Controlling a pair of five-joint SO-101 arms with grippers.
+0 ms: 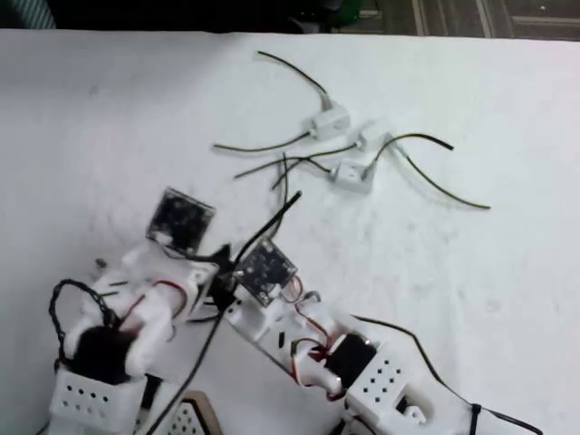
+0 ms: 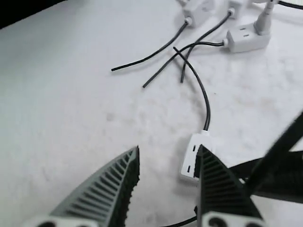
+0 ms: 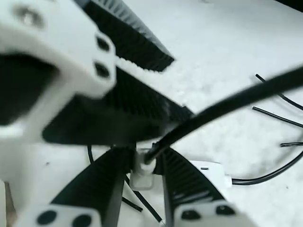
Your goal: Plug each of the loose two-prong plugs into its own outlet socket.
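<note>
Looking down over the white table (image 1: 471, 290), we find both arms drawn in near their bases, with their wrists meeting close together. Our right gripper (image 3: 143, 158) is clamped on a white two-prong plug (image 3: 141, 178). The plug's black cord (image 3: 227, 106) runs out from between the fingers and away across the table. Just beside the plug, a white outlet socket (image 2: 189, 157) lies flat on the table with two slots showing on its upper face. We cannot tell whether the prongs reach it. Our left gripper (image 2: 168, 150) hangs over that socket with its jaws spread wide, holding nothing. One finger overlaps the socket's edge in the left wrist view, and we cannot tell whether it touches. The socket's thin lead (image 2: 203, 94) curves off toward the far side. There, three more white pieces (image 1: 352, 175) lie clustered with their leads crossing, well apart from both grippers.
</note>
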